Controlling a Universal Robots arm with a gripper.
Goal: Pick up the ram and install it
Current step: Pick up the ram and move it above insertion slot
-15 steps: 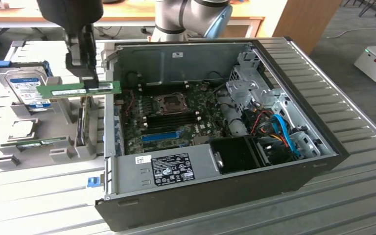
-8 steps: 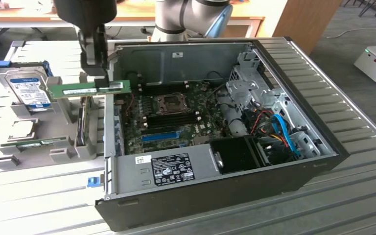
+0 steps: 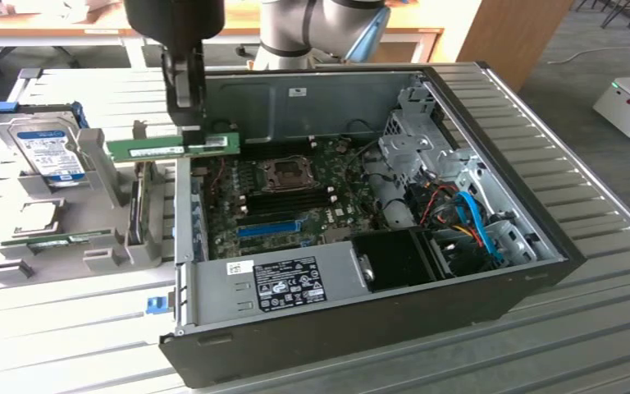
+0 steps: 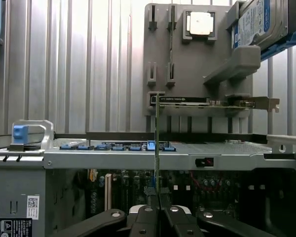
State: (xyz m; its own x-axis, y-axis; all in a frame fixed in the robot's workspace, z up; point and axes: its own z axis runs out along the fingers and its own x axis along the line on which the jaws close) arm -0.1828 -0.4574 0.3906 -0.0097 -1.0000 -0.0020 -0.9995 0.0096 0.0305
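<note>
Overhead, the gripper (image 3: 191, 130) points straight down, clamped on the ram (image 3: 171, 147), seemingly above the case wall (image 3: 183, 246).

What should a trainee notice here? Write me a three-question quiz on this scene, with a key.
1. True or false: the long, flat green circuit-board ram stick lies in the grey plastic holder rack.
2. Pick one: the arm's black fingers are A) open, B) shut on the ram stick, C) shut on nothing.
3. Short answer: what stands upright in the holder rack at the exterior view's left?
Key: 1 false, it is held in the air by the rim of the open black computer case; 2 B; 3 the silver hard drive with a blue label.
</note>
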